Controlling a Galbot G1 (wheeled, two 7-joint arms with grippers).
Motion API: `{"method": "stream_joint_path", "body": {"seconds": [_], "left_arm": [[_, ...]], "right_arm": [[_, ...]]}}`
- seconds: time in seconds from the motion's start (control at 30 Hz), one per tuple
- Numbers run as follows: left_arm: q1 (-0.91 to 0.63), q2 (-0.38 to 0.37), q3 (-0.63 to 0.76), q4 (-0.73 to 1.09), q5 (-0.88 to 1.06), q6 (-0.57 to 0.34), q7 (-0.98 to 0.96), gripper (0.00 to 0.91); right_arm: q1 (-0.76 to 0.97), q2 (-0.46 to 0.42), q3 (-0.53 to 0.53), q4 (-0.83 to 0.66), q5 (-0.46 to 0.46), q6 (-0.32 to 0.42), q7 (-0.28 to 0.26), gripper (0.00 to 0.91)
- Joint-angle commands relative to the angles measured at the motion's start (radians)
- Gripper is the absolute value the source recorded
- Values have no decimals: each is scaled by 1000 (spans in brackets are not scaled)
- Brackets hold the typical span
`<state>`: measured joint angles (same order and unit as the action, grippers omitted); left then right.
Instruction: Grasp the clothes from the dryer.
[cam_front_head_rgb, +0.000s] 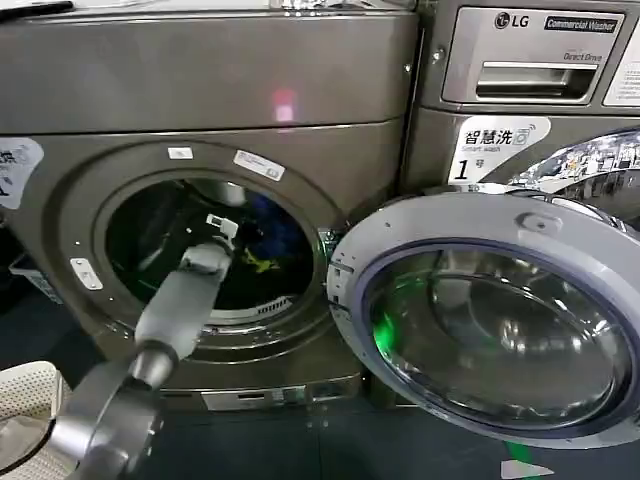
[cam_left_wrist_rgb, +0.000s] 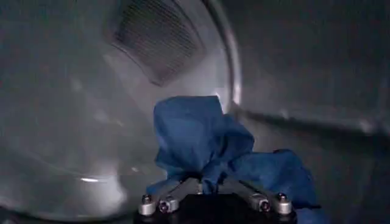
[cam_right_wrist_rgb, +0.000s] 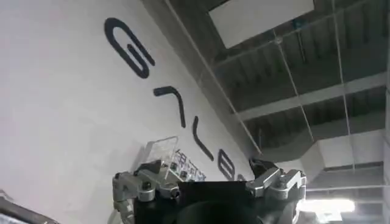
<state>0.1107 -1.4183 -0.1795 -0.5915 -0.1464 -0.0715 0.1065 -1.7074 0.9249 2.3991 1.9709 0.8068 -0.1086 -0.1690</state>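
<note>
My dryer (cam_front_head_rgb: 210, 80) is bronze-grey, with a small pink light (cam_front_head_rgb: 284, 106) at twelve o'clock above the porthole. Inside, the garment (cam_left_wrist_rgb: 201, 143) my left gripper (cam_left_wrist_rgb: 210, 182) pinches is deep blue; a yellow-green scrap (cam_front_head_rgb: 258, 262) lies between three and four o'clock. The open door (cam_front_head_rgb: 490, 315) is pale grey-lilac, glinting green.

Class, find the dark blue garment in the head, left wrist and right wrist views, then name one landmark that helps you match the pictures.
Head view: dark blue garment inside the dryer porthole, right of the left arm.
Left wrist view: centre, bunched at the left gripper.
Right wrist view: not in it.
Shared landmark: the dryer's drum.
</note>
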Motion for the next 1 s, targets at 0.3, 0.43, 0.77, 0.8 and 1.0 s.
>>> {"method": "stream_joint_path", "body": {"seconds": [0.3,0.43,0.77,0.8,1.0], "left_arm": [[380,12,-106,-507,-23,-62,-402,0],[387,3,-102,-485,-12,-63,-396,0],[325,-4,-92,-439,-21,-62,-389,0],[327,-4,-90,-438,-21,-62,-388,0],[333,-3,-91,-433,-19,-61,-382,0]], "right_arm": [[-21,12,28,6,2,5,3,907],[-23,10,29,8,4,4,6,907],[-18,9,26,6,-4,3,14,907],[-17,10,25,7,-4,4,15,907],[-17,5,28,8,-8,1,7,907]]}}
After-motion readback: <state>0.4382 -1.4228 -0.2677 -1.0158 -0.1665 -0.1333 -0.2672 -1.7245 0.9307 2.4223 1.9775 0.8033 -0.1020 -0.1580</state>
